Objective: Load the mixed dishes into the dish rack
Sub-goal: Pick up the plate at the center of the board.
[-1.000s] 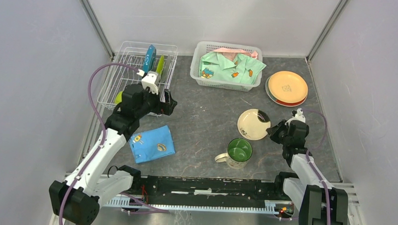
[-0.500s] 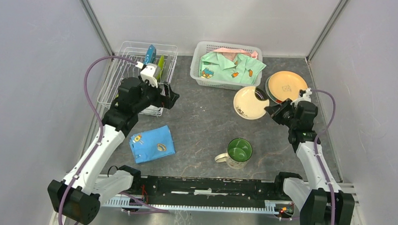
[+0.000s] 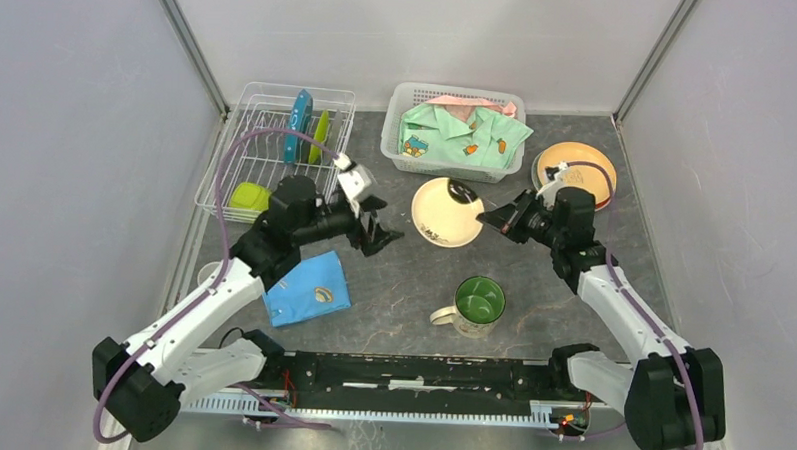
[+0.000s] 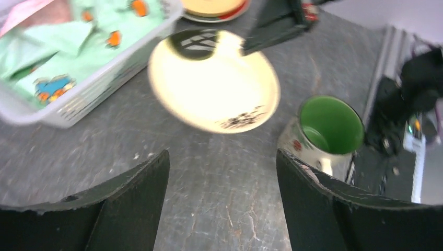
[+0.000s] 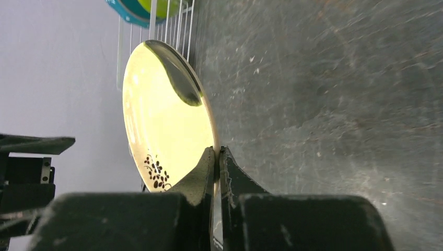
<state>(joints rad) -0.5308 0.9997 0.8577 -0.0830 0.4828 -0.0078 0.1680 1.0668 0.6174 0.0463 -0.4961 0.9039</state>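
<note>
The right jaws are clamped on the rim of the cream plate (image 3: 447, 211), holding it tilted over the worktop (image 3: 403, 275) between the basket (image 3: 393, 135) and the mug (image 3: 477, 303). The left jaws gape wide and empty just left of it. In the rack (image 3: 240, 107) a blue plate (image 3: 298, 121) and a green plate (image 3: 321, 129) stand upright. A lime piece (image 3: 247, 196), perhaps a bowl, lies at its near end.

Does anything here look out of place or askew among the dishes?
Nothing looks spilled or broken. The folded blue cloth lies on the table, though it is no dish. The cream plate hangs tilted in the air, but only because the right gripper holds its rim.
</note>
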